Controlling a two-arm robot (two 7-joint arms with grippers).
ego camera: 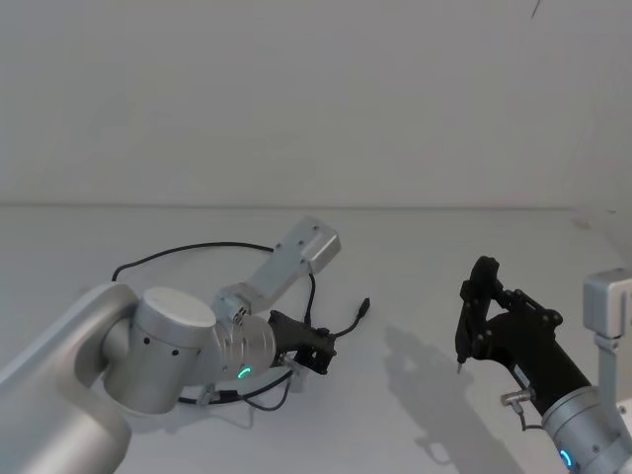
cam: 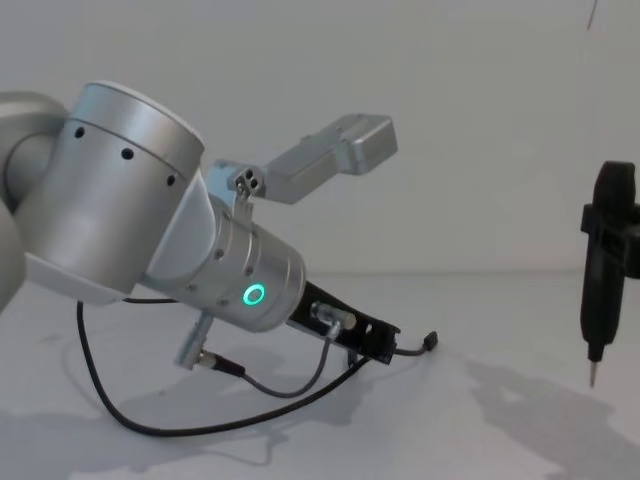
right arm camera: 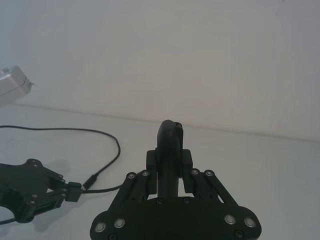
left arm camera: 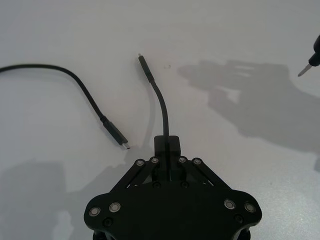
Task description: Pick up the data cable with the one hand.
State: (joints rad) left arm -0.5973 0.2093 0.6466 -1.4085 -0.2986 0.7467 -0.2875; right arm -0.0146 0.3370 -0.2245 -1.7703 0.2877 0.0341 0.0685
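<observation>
Left gripper [ego camera: 322, 357], low and just left of centre in the head view: clamped fully shut on the data cable [ego camera: 188, 247], a short way back from one plug. No gap between the fingers [left arm camera: 167, 146], with the cable pinched right at their tips.

Counted: two grippers, one data cable with two plugs, one pen-shaped tool, one grey wire.

Out from the closed fingers, a short curved tail of cable ending in the first plug [left arm camera: 145, 65]. That plug resting on the table [ego camera: 474, 247] or hanging just above it — cannot tell. Second plug [left arm camera: 121, 142] flat on the table, near the fingers but apart from them. Rest of the cable in a wide slack loop across the left half of the head view. Seen again as a long low curve across the lower left of the chest view, lying on the table.

Above the gripper, at the centre of the head view, a silver housing [ego camera: 308, 247] covering part of the loop. Just behind the gripper, a silver wrist [cam: 225, 265] with a green ring light [cam: 257, 295]. Grey wire [cam: 225, 365] slung beneath that wrist, left of centre and low in the chest view.

Far right of the head view, well apart from cable and left gripper — right gripper [right arm camera: 170, 159], closed on the pen-shaped tool [ego camera: 463, 331]. Tool upright, with its thin metal tip [cam: 592, 378] pointing down above the table.
</observation>
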